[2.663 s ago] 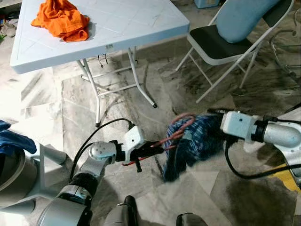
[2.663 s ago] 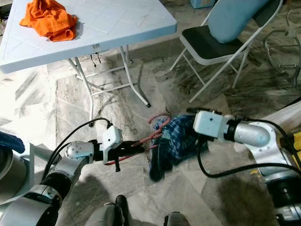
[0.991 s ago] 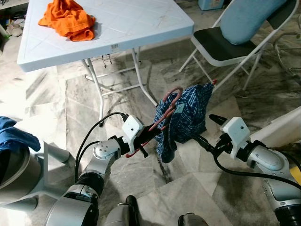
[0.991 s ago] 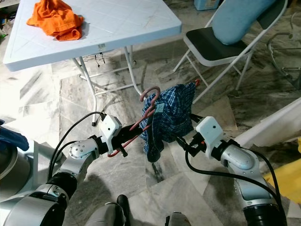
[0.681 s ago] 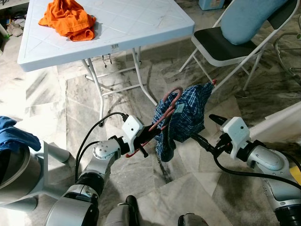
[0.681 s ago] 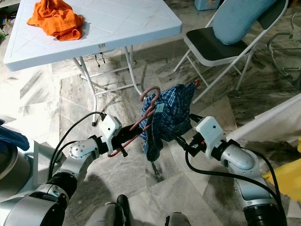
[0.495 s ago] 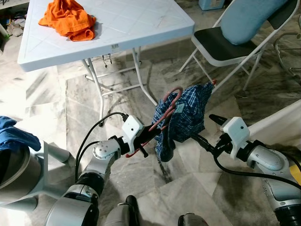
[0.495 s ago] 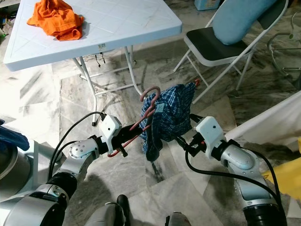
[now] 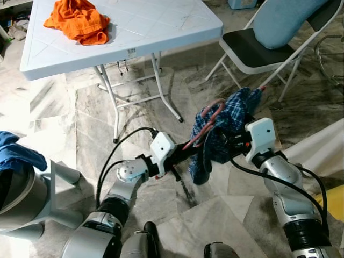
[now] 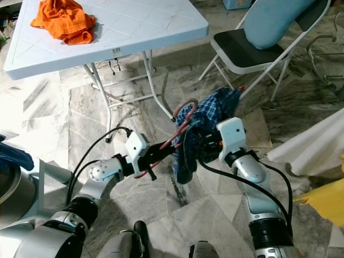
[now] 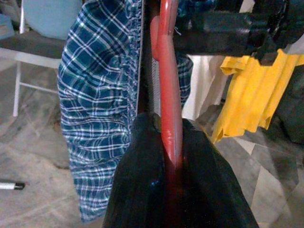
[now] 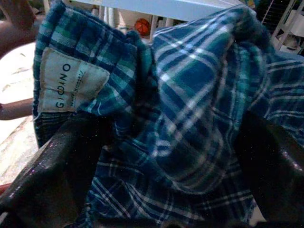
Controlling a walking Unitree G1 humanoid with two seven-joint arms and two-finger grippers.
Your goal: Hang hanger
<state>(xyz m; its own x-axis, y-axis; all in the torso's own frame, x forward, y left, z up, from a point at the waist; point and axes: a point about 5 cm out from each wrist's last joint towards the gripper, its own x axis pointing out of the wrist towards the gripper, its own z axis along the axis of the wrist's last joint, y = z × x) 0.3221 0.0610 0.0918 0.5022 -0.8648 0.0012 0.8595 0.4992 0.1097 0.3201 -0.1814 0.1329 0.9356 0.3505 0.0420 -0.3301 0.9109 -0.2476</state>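
The left gripper is clamped on the red hanger, its 2 fingers pressed against the bar, holding it above the marble floor in front of the robot. A pair of blue plaid shorts is draped over the hanger. The right gripper reaches into the shorts from the right, its 2 fingers spread with cloth bunched between them. Farther off stand a white folding table with an orange cloth and a folding chair.

A cloth lies on the table, chair to its right.
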